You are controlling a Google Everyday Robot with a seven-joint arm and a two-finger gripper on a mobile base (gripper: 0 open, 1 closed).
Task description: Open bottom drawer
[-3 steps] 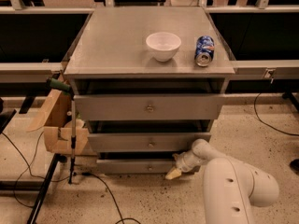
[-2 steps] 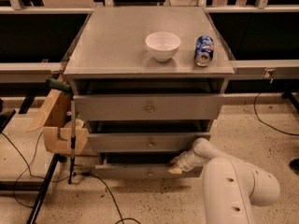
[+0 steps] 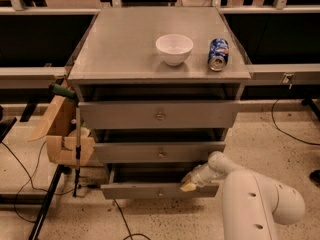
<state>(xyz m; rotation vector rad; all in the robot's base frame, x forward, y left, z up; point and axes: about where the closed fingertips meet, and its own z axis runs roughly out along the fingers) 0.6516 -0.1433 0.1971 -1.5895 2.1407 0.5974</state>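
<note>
The bottom drawer (image 3: 145,190) is the lowest, narrowest grey front of the cabinet, with a small round knob (image 3: 160,194) in its middle. It stands pulled out a little, with a dark gap above it. My gripper (image 3: 189,185) sits at the drawer's top edge, to the right of the knob, at the end of my white arm (image 3: 250,199) that comes in from the lower right. Above it are the middle drawer (image 3: 160,152) and the top drawer (image 3: 159,115), both closed.
On the cabinet top (image 3: 125,49) stand a white bowl (image 3: 174,48) and a blue soda can (image 3: 218,54) lying on its side. A cardboard box (image 3: 62,134) and a metal stand (image 3: 78,149) sit at the cabinet's left. Cables run over the speckled floor.
The bottom drawer has slid out towards the camera and its front now sits lower and further forward. My gripper has hardly moved.
</note>
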